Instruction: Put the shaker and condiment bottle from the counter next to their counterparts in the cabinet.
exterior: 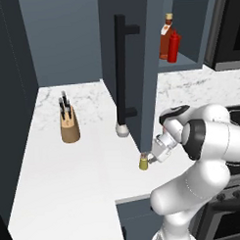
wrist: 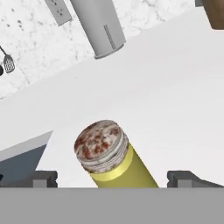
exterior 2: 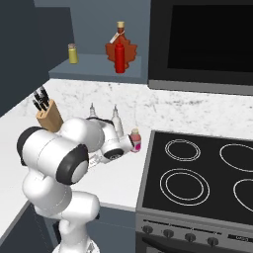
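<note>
The shaker [wrist: 114, 158] is framed between the gripper's [wrist: 113, 178] wide-open fingers on the counter [exterior: 70, 182]; nothing is gripped.

On the white table [exterior: 70, 182], the shaker [exterior: 143, 163] stands upright just below the open cabinet [exterior: 135, 67] door's lower corner, with the arm's fingers [exterior: 152, 159] right beside it. A knife block [exterior: 69, 124] sits well left of the door. A red condiment bottle [exterior: 174, 46] stands inside the cabinet beside a taller orange-red bottle [exterior: 165, 39].
</note>
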